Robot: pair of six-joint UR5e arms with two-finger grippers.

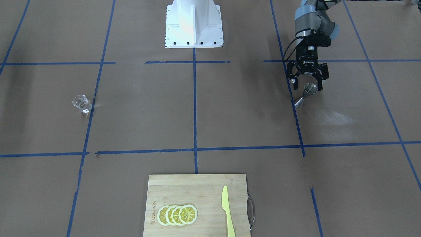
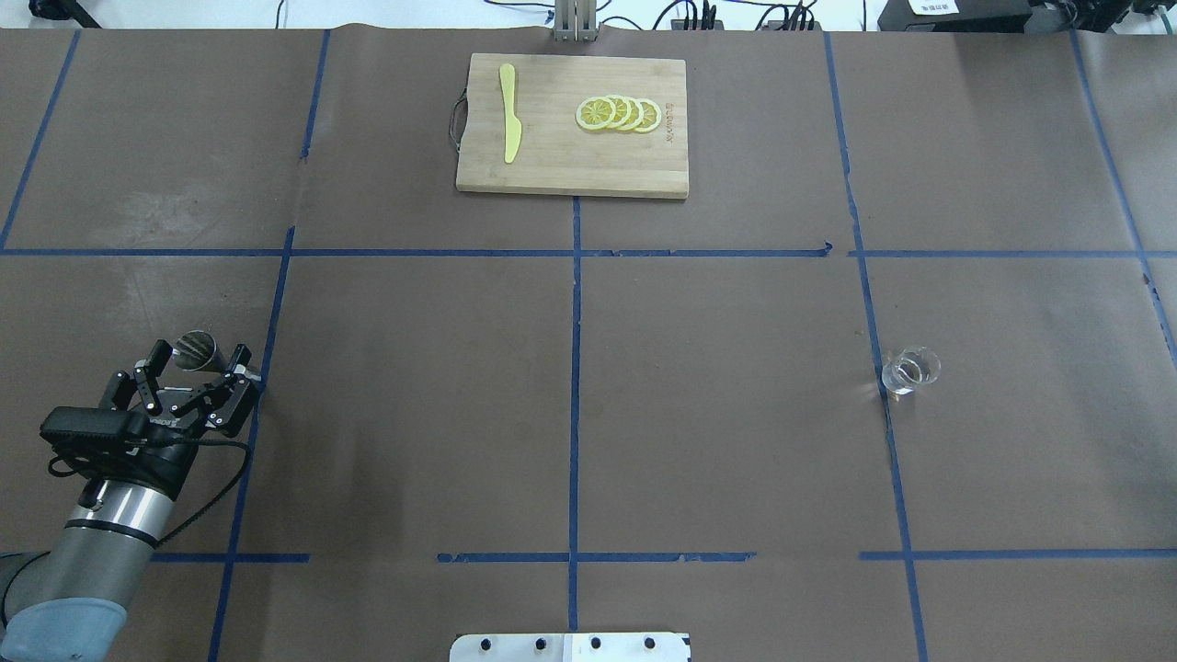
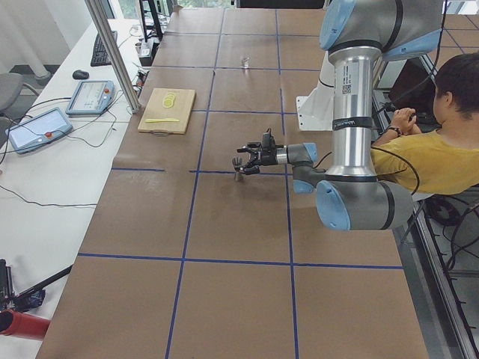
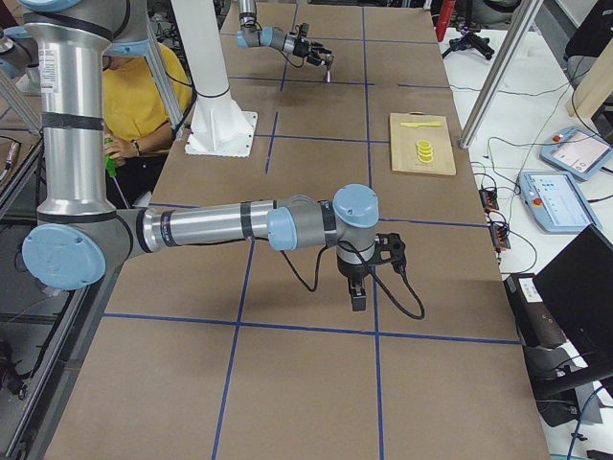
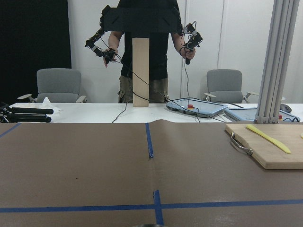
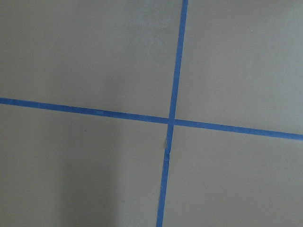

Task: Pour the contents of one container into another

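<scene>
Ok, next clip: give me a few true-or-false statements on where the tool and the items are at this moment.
1. The left tool is open, with a finger on either side of the steel jigger. True.
2. The glass cup sits on the cutting board. False: it stands alone on the table, far from the board.
3. The lemon slices lie overlapping in a row on the cutting board. True.
4. The yellow knife lies on the table beside the board. False: it lies on the board, next to the slices.
</scene>
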